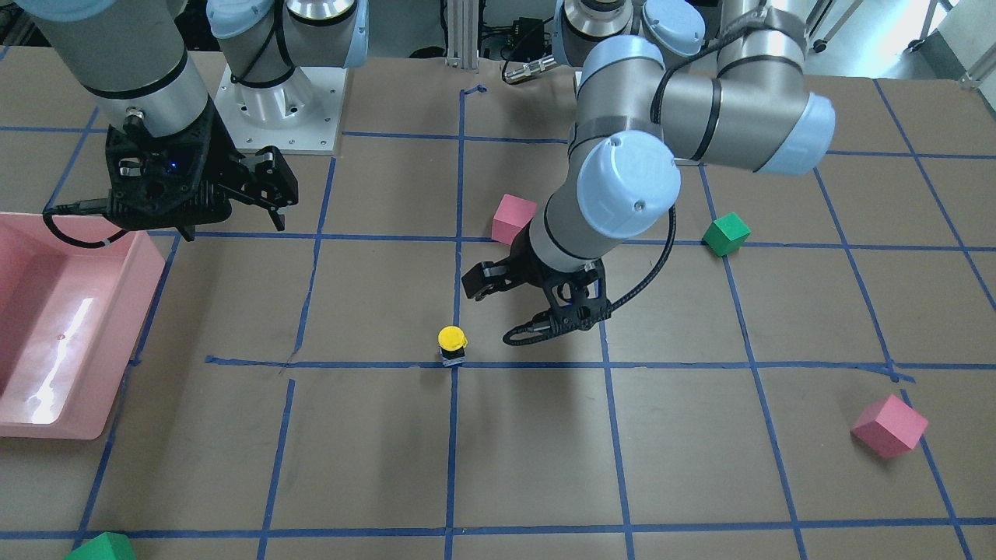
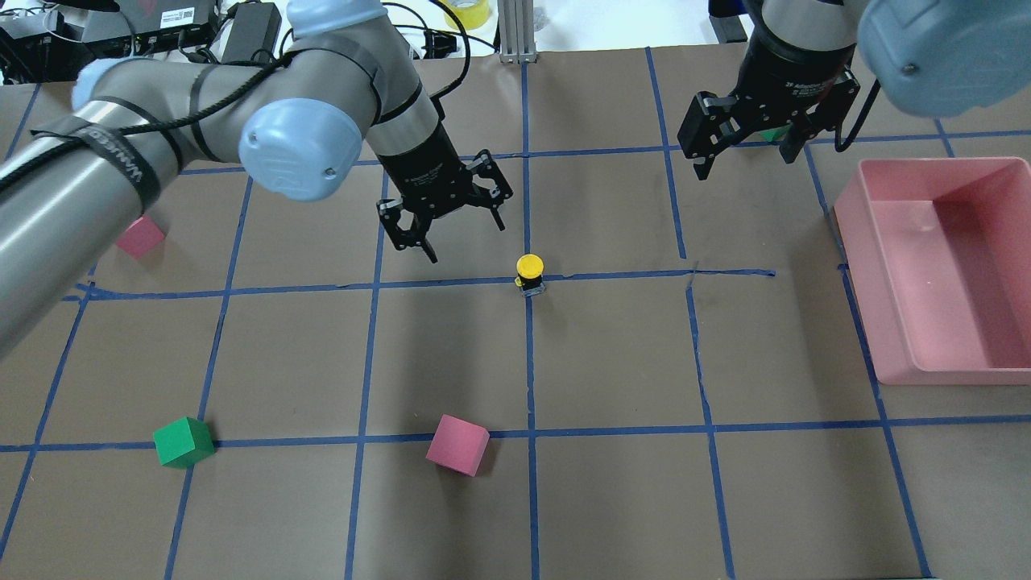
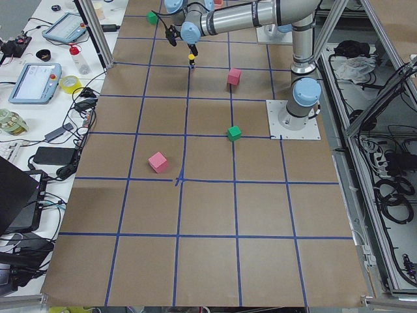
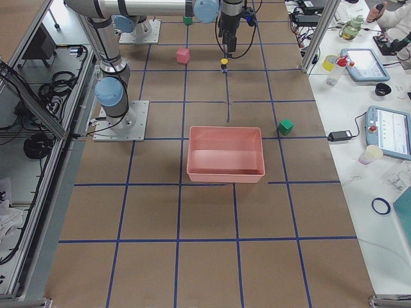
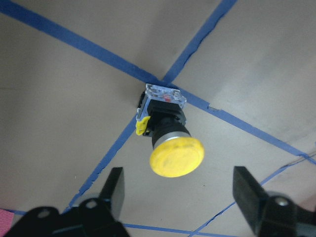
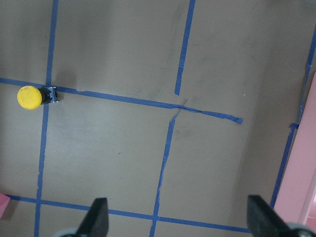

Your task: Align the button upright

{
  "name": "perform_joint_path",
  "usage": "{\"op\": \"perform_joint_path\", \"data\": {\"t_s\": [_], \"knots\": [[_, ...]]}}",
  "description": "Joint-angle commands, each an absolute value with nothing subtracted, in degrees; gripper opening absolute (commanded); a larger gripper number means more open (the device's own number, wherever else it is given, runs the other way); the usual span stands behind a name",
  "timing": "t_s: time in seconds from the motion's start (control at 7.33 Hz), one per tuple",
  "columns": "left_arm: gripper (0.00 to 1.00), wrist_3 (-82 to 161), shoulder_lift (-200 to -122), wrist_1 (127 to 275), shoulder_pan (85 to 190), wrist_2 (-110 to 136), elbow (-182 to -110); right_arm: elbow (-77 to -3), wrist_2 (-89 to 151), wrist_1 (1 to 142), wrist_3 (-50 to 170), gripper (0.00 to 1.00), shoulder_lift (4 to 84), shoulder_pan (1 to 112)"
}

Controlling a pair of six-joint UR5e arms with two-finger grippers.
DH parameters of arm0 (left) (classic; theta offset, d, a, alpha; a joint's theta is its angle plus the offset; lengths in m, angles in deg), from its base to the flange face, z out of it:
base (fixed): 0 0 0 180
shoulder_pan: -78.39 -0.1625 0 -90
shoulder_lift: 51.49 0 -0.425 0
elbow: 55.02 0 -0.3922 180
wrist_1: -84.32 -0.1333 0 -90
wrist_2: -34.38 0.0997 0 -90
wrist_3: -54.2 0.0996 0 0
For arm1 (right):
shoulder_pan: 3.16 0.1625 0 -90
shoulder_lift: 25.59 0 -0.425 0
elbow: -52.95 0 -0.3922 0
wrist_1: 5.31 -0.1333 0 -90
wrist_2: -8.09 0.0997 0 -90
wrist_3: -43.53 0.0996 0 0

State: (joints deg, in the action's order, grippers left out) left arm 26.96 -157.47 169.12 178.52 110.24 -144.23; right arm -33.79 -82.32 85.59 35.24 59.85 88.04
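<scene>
1. Black two-finger left tool (image 2: 467,242) on the grey and pale-blue arm. Its fingers are spread wide and hold nothing. It hangs above the brown paper-covered counter (image 2: 612,362), just beside the button. Hazard: sideways travel once lowered could let a fingertip clip the cap and topple the piece. A black cable loop (image 1: 520,336) under the wrist also hangs near and could brush it on a low swing.

2. The button (image 2: 530,274): a small push-button switch with a round yellow cap, black boxy body and silvery-grey terminal end. It stands on a crossing of blue tape lines (image 2: 451,283) near the counter's middle, cap uppermost, and touches neither tool. Judged already upright, so the task looks nearly done. Hazard: it is tall over a narrow base and likely top-heavy. The tape ridge beneath may let it rock, and whether the base sits flat is not clear from these views.

3. Black two-finger right tool (image 2: 745,153). Its fingers are wide apart and empty, and it is well apart from the button. Hazard: slight, arising only from a reach across.

4. Pink rectangular plastic tray (image 2: 950,372) well in from the counter's edges, well apart from the button. Hazard: the right arm could strike its wall on a swing.
</scene>
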Motion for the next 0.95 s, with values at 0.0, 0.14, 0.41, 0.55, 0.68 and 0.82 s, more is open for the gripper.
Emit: {"op": "perform_joint_path", "data": {"t_s": [0.0,0.14,0.41,0.55,0.68,0.82], "knots": [[1.00,40.06,-148.74,175.89,177.36,116.44,-144.66,-33.80,-82.26,85.57,35.18,1.00,59.84,88.07],[1.00,44.57,-144.87,177.73,177.27,118.73,-144.93,-33.80,-82.26,85.57,35.18,1.00,59.84,88.07],[1.00,59.31,-140.10,177.14,177.18,126.88,-144.67,-33.80,-83.22,85.65,35.18,1.00,59.84,88.07],[1.00,60.34,-139.65,176.87,176.23,128.06,-144.58,-33.80,-83.14,85.57,35.18,1.00,59.84,88.07],[1.00,60.96,-139.73,172.35,174.21,127.72,-144.66,-33.80,-83.22,85.57,35.18,1.00,59.84,88.07],[1.00,62.01,-139.73,169.43,170.71,127.46,-144.75,-33.80,-83.22,85.65,35.18,1.00,59.84,88.07]]}}
